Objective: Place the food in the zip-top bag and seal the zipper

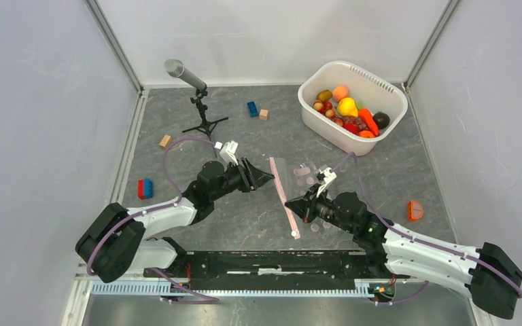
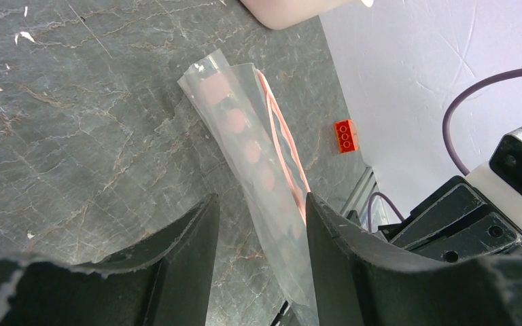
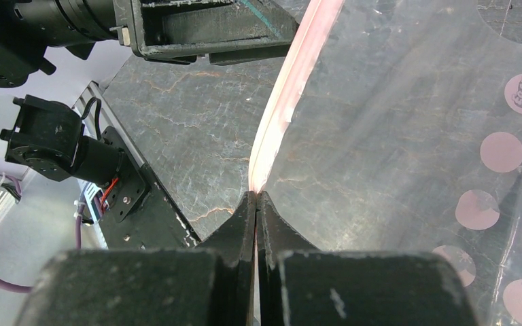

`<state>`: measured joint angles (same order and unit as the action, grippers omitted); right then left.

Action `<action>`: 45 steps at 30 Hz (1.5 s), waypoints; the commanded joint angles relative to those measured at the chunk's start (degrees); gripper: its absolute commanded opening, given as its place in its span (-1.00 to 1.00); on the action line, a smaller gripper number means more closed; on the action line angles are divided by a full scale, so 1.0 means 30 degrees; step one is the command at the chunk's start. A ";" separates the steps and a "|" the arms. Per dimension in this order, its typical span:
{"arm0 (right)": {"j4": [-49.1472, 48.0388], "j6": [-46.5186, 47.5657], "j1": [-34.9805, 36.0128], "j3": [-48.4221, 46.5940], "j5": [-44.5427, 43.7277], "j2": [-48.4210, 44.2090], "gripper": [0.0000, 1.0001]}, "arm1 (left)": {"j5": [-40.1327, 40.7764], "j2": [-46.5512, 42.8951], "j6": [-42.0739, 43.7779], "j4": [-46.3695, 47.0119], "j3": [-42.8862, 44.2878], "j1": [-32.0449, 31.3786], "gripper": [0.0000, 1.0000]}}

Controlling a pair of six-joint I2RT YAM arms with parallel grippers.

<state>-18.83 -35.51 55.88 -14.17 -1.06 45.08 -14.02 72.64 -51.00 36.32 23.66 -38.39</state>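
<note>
The zip-top bag (image 1: 306, 182) lies in the middle of the table, clear with pale pink dots. The zipper (image 1: 283, 193) runs along its left edge, with the white slider (image 1: 293, 233) at the near end. My right gripper (image 1: 292, 204) is shut on the zipper (image 3: 292, 88), pinching the pink strip at its fingertips (image 3: 256, 195). My left gripper (image 1: 270, 176) is open at the strip's far end. In the left wrist view the raised bag (image 2: 245, 142) and zipper (image 2: 282, 136) pass just beyond its fingertips (image 2: 260, 198). The food (image 1: 349, 112) lies in the white basin (image 1: 380, 85).
A microphone on a tripod (image 1: 194, 95) stands at the back left. Blue (image 1: 252, 109) and wooden (image 1: 264, 114) blocks lie near it, another wooden block (image 1: 165, 141) and a red-and-blue block (image 1: 145, 188) at the left. An orange piece (image 1: 414, 210) lies at the right.
</note>
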 commanded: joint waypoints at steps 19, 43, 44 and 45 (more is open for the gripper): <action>-0.1004 0.0399 0.0083 0.0000 0.0309 -0.0346 -1.00 | -0.0698 0.1071 -0.0862 0.0916 0.0775 -0.0095 0.17; -0.2035 0.0412 0.0070 0.0601 0.0059 -0.0028 -1.00 | -0.3199 0.2055 -0.2175 0.4665 -0.0286 -0.1558 -0.36; -0.1967 0.0410 0.0081 0.0581 0.0068 0.0016 -1.00 | -0.3222 0.1981 -0.2041 0.4424 -0.0201 -0.1573 -0.43; -0.1865 0.0424 0.0089 0.0543 0.0069 0.0054 -1.00 | -0.3264 0.1821 -0.1839 0.4157 -0.0117 -0.1587 -0.52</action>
<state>-22.55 -34.68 55.88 -12.67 -0.45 44.95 -22.81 78.81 -57.17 47.05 22.85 -42.63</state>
